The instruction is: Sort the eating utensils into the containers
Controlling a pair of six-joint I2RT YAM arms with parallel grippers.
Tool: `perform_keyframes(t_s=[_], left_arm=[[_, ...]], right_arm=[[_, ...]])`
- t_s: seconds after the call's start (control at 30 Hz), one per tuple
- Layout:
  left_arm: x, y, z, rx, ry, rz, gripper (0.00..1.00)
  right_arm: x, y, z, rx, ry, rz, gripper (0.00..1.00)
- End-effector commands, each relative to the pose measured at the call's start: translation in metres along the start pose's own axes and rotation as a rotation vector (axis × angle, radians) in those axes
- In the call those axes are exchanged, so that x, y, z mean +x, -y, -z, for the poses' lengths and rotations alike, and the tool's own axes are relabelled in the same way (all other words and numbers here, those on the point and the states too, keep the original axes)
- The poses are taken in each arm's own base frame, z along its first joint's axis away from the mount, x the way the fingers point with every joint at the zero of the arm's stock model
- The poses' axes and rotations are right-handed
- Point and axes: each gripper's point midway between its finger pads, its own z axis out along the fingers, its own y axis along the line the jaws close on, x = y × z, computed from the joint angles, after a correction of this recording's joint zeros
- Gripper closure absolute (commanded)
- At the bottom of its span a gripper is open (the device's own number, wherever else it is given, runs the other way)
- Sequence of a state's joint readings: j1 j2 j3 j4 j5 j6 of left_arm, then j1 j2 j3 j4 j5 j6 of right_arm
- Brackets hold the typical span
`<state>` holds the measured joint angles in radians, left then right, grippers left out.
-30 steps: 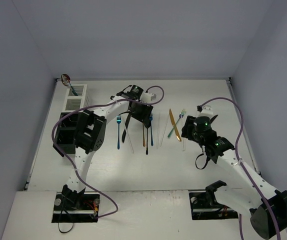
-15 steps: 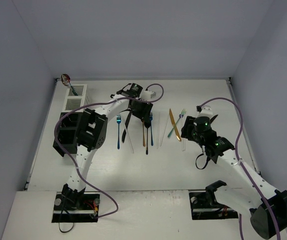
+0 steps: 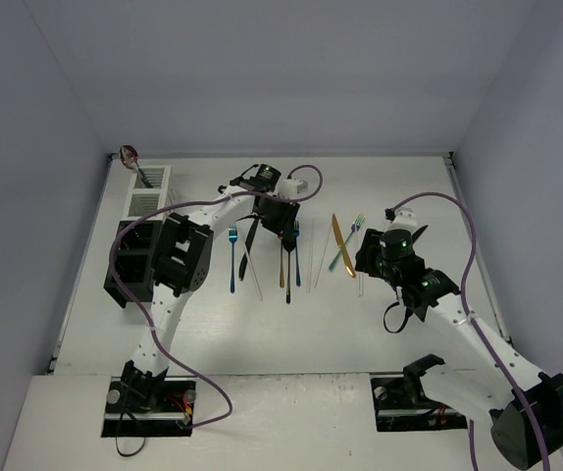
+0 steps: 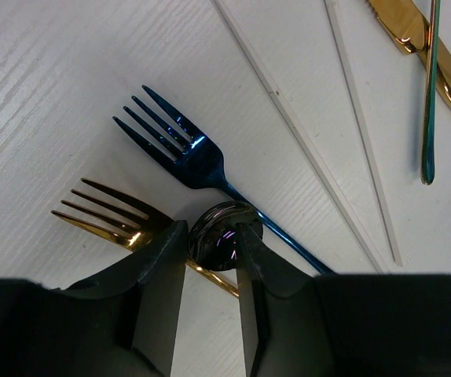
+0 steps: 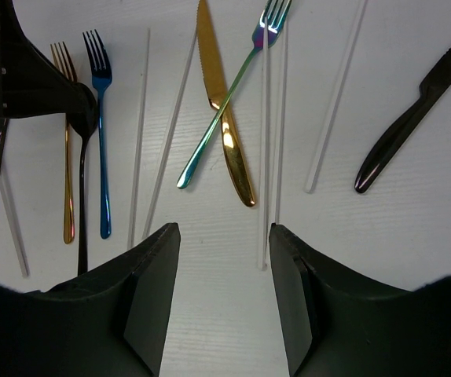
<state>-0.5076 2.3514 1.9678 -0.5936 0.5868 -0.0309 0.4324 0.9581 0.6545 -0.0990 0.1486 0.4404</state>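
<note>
The 2 jaws of the left gripper [image 4: 210,243] narrowly flank the black spoon [image 4: 221,228] bowl, grip unclear; right gripper [image 5: 221,298] jaws spread, empty.

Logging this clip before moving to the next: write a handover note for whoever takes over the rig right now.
Left gripper: jaws close on either side of the black metal spoon's bowl; grip unconfirmed.
Right gripper: open, empty, above the thin pale chopsticks.
Done: one pink-bowled spoon stands in the far white slatted caddy.
Left: gold fork, blue fork, gold knife, teal fork, black knife and chopsticks lie loose on the white table.
</note>
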Motion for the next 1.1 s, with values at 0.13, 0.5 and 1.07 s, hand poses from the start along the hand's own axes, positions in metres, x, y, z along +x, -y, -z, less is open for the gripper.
perform_keyframes(t_s=[0.13,0.5,1.07], left_arm=[[-0.023,0.018,0.021,0.050,0.068,-0.048,0.87],[-0.051,0.039,0.071,0.051,0.170,-0.105,1.00],[-0.082,0.043,0.185,-0.249,0.374,-0.167,1.00]], right_arm=[[-0.007,-0.002,-0.002,-0.007,0.024,0.004,0.53],[-0.012,-0.005,0.001,-0.021,0.037,0.001,0.53],[-0.016,-0.012,0.004,-0.054,0.042,-0.001,0.53]])
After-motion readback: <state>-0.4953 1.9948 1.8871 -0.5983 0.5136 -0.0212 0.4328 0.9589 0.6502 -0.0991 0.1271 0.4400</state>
